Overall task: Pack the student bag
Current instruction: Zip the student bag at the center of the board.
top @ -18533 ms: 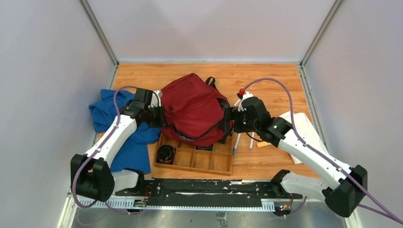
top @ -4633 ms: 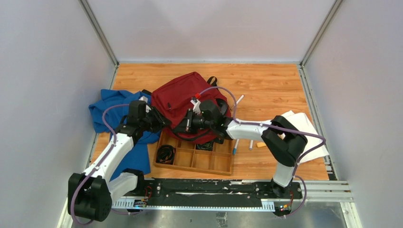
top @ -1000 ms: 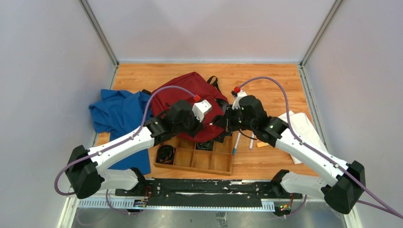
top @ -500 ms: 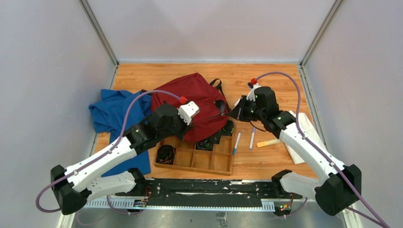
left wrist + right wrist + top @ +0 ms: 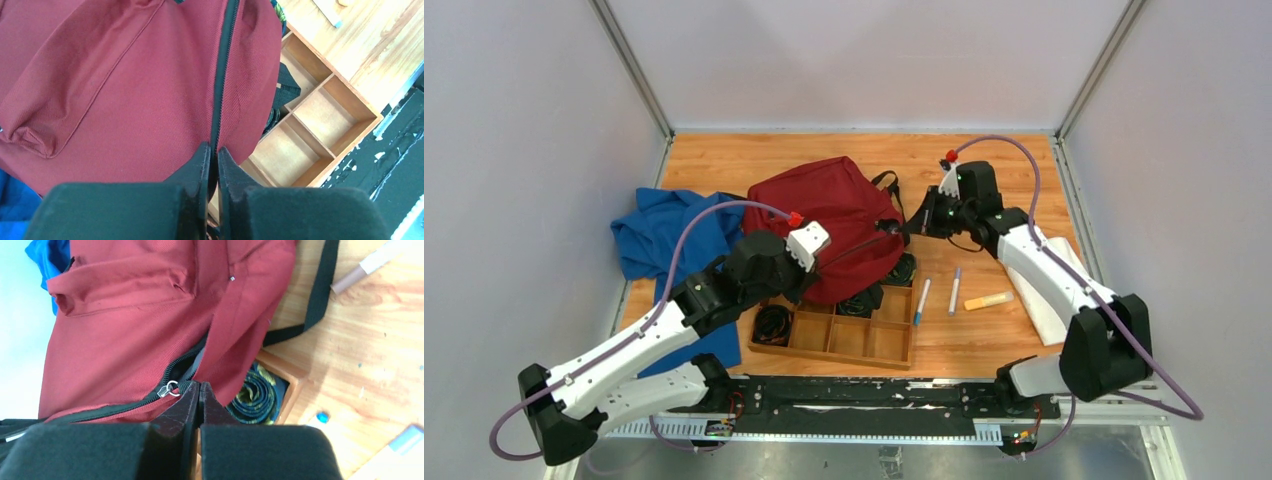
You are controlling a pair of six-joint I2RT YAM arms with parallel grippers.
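L tool point(image 5: 212, 150) is now pinched shut on the black zip line point(image 5: 223, 75) of the student bag point(image 5: 829, 215). A sec ago it was part-open, so this grip has only just been taken. R tool point(image 5: 199, 387) is kept clamped tight on the zip pull point(image 5: 169, 388). It has been drawn out toward the far-R of the surface point(image 5: 754, 155), vs. a pos. near bag centre a few secs ago. L arm has meanwhile been pulled back toward near-L. Bag is thus stretched between the two tools at approx. mid-surface, its near edge overlapping the far rim of the wooden tray point(image 5: 894, 345), with blue cloth point(image 5: 659, 235) touching at its L. A dark gap is seen along the zip in R wrist view; opening is judged started, extent unclear. Implication: bag is held taut for unzipping, prob. the step in hand. Nothing appears packed yet, and pens point(image 5: 922, 300) are left lying on the surface.
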